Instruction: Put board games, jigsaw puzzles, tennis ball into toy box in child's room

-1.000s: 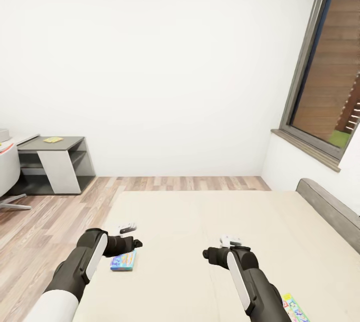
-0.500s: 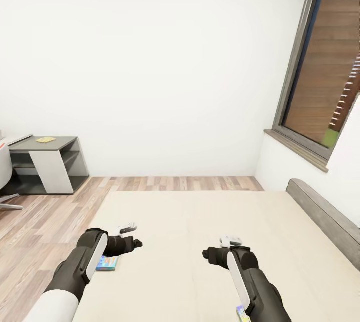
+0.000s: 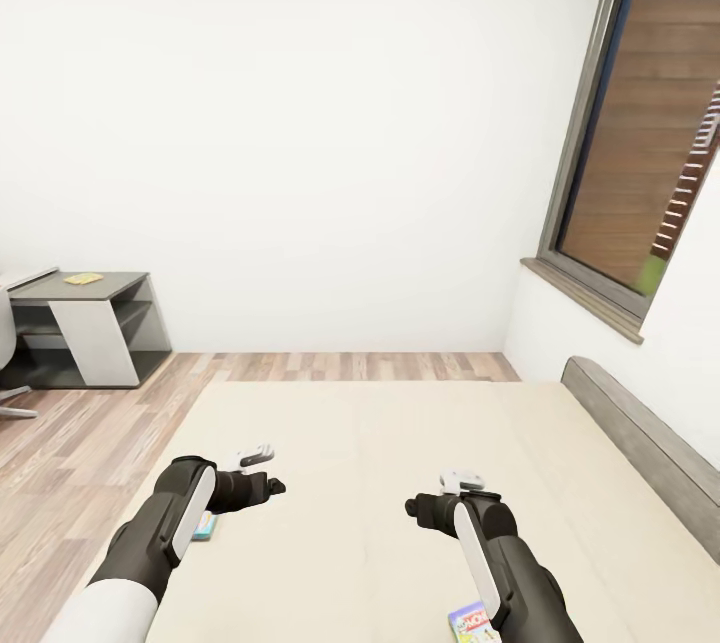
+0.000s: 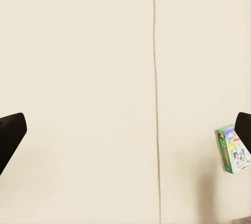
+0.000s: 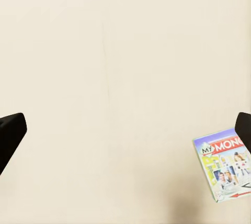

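Both my arms held out over the bed, nothing in either gripper.

One board game (image 3: 205, 524) lies on the bed (image 3: 380, 443) half under my left forearm; the green-edged board game (image 3: 474, 620) lies beside my right forearm near the bed's near edge. My left gripper (image 3: 262, 468) and right gripper (image 3: 450, 488) hover above the mattress, fingers spread wide, touching nothing. Far off to the left stands the desk (image 3: 85, 293) with a yellow sheet (image 3: 84, 278) on it.
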Available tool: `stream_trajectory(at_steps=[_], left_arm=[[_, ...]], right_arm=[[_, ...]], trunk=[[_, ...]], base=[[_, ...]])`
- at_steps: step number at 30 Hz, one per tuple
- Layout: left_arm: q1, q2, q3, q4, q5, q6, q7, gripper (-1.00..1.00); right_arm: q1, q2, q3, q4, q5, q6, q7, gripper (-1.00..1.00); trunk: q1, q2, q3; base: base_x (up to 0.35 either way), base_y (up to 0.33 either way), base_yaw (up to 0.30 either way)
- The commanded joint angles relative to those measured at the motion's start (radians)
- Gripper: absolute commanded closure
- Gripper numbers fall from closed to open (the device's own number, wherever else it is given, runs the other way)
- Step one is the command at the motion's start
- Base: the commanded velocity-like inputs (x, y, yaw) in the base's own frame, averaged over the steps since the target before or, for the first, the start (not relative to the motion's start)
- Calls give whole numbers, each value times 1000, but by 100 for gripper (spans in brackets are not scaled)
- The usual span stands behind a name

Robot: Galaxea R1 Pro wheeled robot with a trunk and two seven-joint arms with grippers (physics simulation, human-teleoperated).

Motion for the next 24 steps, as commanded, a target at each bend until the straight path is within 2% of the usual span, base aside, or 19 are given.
stream_trajectory(at_steps=[1,19,24], left_arm=[[-1,0,2,-1,2,5,-2,-100],[-1,0,2,-1,2,5,-1,-100],[0,-3,2,-1,2,5,0,-100]], right_arm=[[-1,1,-1,-1,-11,3,-9,-100],[-1,1,0,-1,-10,3,-9,-100],[-1,1,0,-1,-11,3,-9,-100]], trunk=[[1,-2,-2],[1,-2,-2],[1,-2,-2]], base=[[0,-19,0],[0,-4,0],[0,-135,0]])
